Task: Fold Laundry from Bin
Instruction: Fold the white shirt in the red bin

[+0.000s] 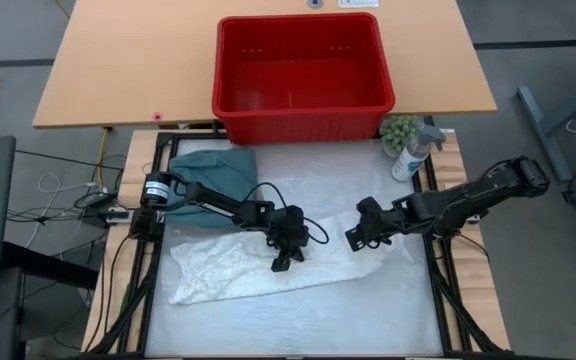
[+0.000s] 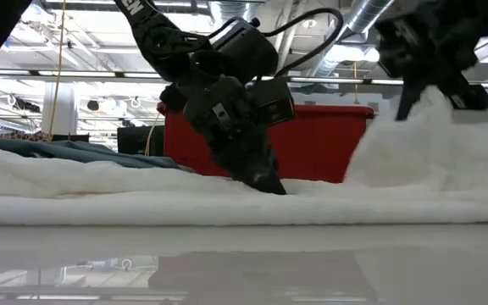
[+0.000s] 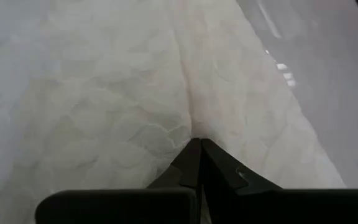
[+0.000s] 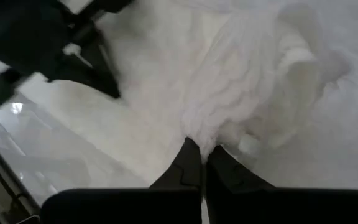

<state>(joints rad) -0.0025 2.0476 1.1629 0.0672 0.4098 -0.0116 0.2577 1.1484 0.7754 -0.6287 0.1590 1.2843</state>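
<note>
The white garment lies spread across the table's middle, its right end raised. My left gripper is shut on it near its middle, low at the table; it also shows in the low view. My right gripper is shut on the garment's right end and shows above the table in the low view. The dark teal garment lies bunched on the table's far left. The red bin stands beyond the far edge. The beige-khaki garment is out of view. My left gripper pinches a small ridge of the white garment between its two fingertips, coming from above and slanting down. A crease runs away from the tips. The cloth here stays on the table. One layer or several, I cannot tell. My right gripper pinches a gathered bunch of the white garment's right end between its two fingers, from above. The cloth rises in a peak to the fingers and falls away slack. The rest of it lies on the table.
A spray bottle and a green tufted ball stand at the table's far right corner, beside the bin. The work surface is glossy and bordered by a dark frame.
</note>
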